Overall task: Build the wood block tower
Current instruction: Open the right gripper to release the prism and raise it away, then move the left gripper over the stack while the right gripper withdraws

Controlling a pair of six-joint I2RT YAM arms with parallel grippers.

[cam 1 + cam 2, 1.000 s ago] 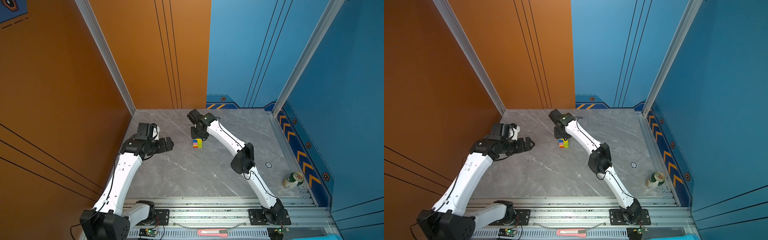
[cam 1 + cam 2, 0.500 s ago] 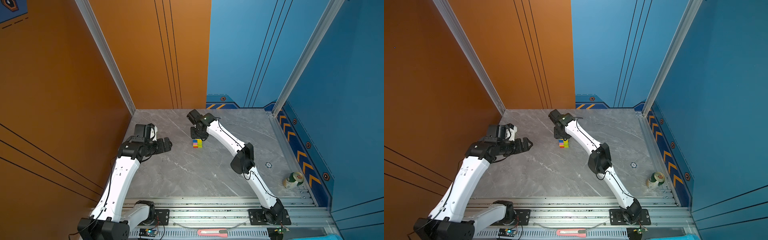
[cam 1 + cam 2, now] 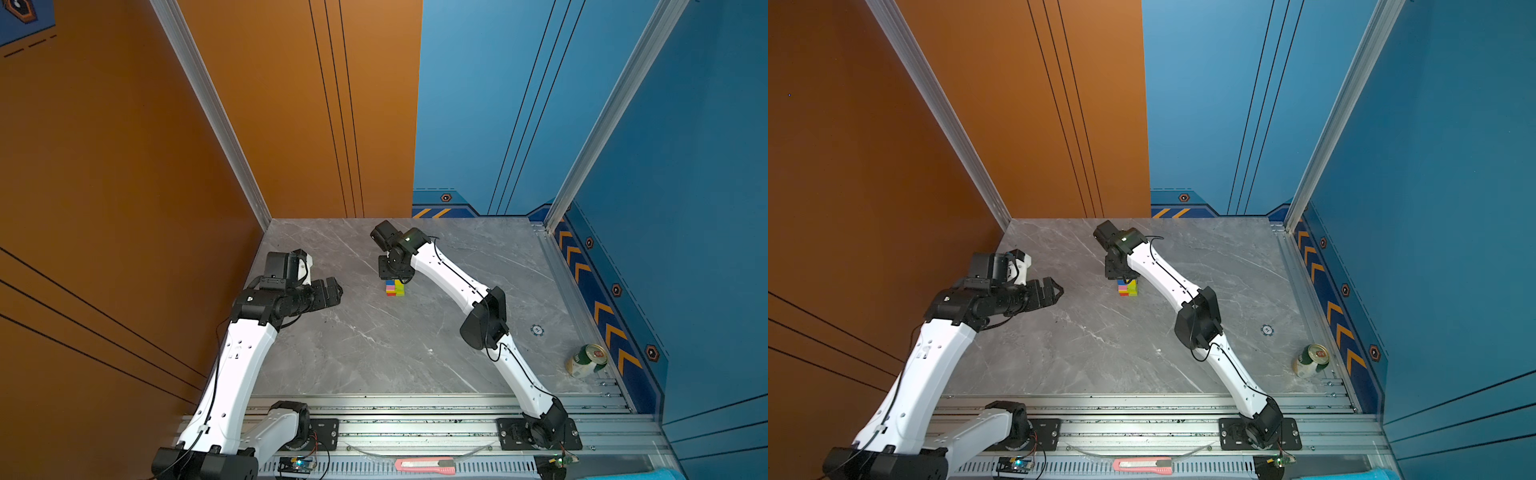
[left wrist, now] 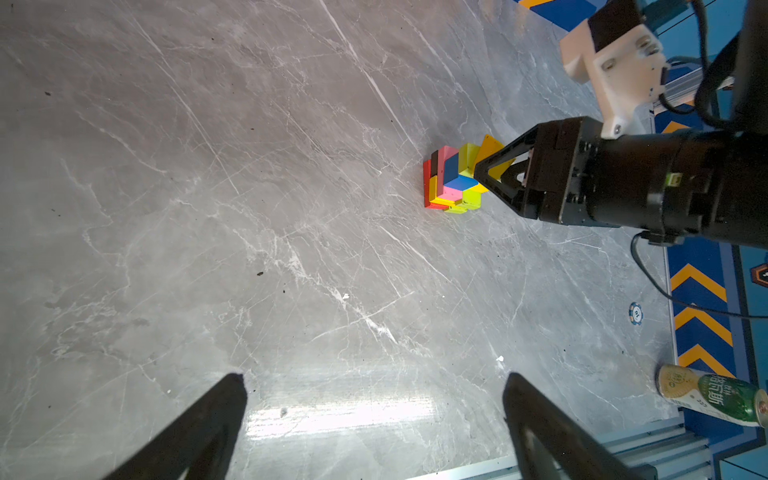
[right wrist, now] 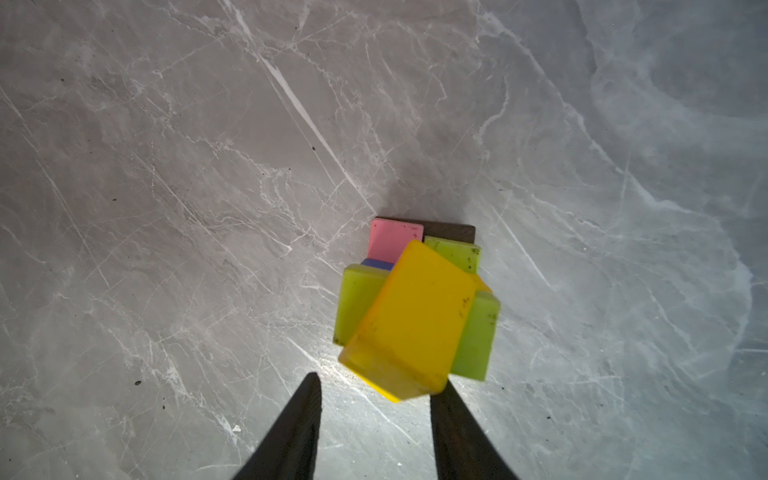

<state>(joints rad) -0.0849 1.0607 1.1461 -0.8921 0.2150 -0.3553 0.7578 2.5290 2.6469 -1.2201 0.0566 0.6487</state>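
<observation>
The tower (image 3: 395, 287) is judged nearly built; atop it the roof piece (image 5: 409, 324) is flanked askew by the right jaws, grip unclear; the left jaws are spread, empty.

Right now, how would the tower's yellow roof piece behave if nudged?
The yellow roof piece appears to sit skewed across the lime blocks, so it would likely slide or tip off. Small and hard-edged, it is probably rigid and light. The narrow tower might topple too.
</observation>
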